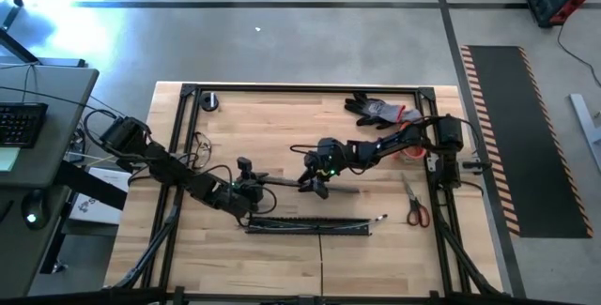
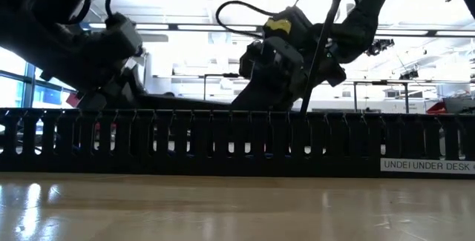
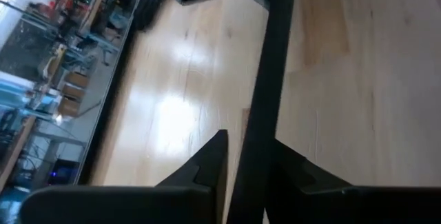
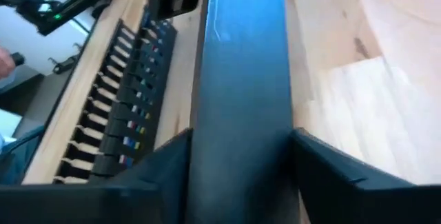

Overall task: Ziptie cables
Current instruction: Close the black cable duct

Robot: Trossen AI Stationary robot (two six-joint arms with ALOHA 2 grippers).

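A wide flat black cover strip spans between my two grippers near the table's middle. My left gripper is shut on its left end and my right gripper is closing on it farther right. The black slotted channel lies on the wood nearer than the strip. The grey-white cables lie inside it, and their coloured tips show between the slots. A hair-thin dark line rises slanting from the channel's top in the low view. Whether it is the ziptie I cannot tell. My left gripper has the cover strip's left end between its two fingers, which point along the strip. The strip runs on ahead of them above the wood. My right gripper is closing on the cover strip across its width, one finger at each long edge. The fingers slant down and point along the strip toward the table's left. The strip's flat face is turned up.
Orange-handled scissors lie right of the channel. Grey gloves sit at the far right and a small round reel at the far left corner. A black frame edges the table. Bare wood lies nearer than the channel.
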